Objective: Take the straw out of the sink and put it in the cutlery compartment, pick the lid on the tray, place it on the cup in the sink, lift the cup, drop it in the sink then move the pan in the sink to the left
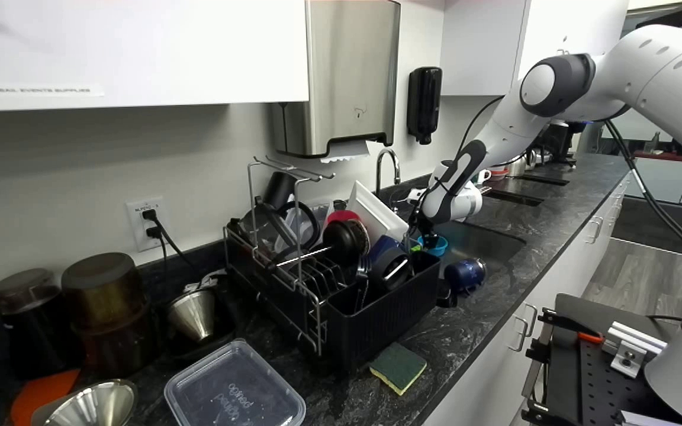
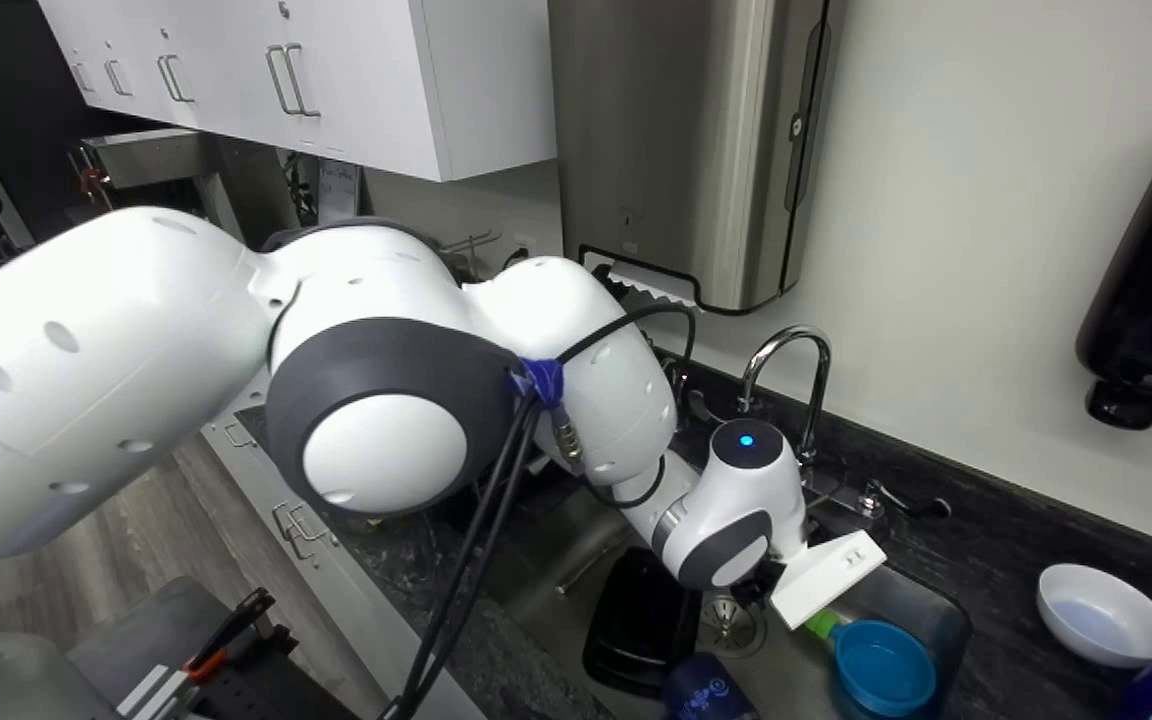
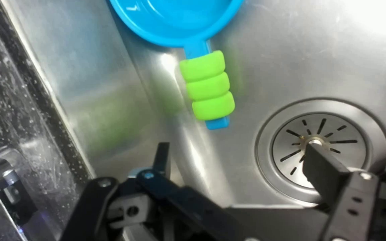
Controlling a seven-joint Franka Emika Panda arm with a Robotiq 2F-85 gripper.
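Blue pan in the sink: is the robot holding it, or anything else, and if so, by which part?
Nothing is held: the gripper stands open over the sink, and the blue pan with its green handle lies clear of it.

one blue pan (image 2: 882, 664), one sponge (image 1: 398, 365)

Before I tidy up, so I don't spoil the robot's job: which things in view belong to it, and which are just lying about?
Part of the job: sink, green-handled blue pan, dark blue cup, cutlery compartment. I can't pick out the straw or lid for sure.

Lying about: green-and-yellow sponge, clear plastic box, white bowl, metal cone.
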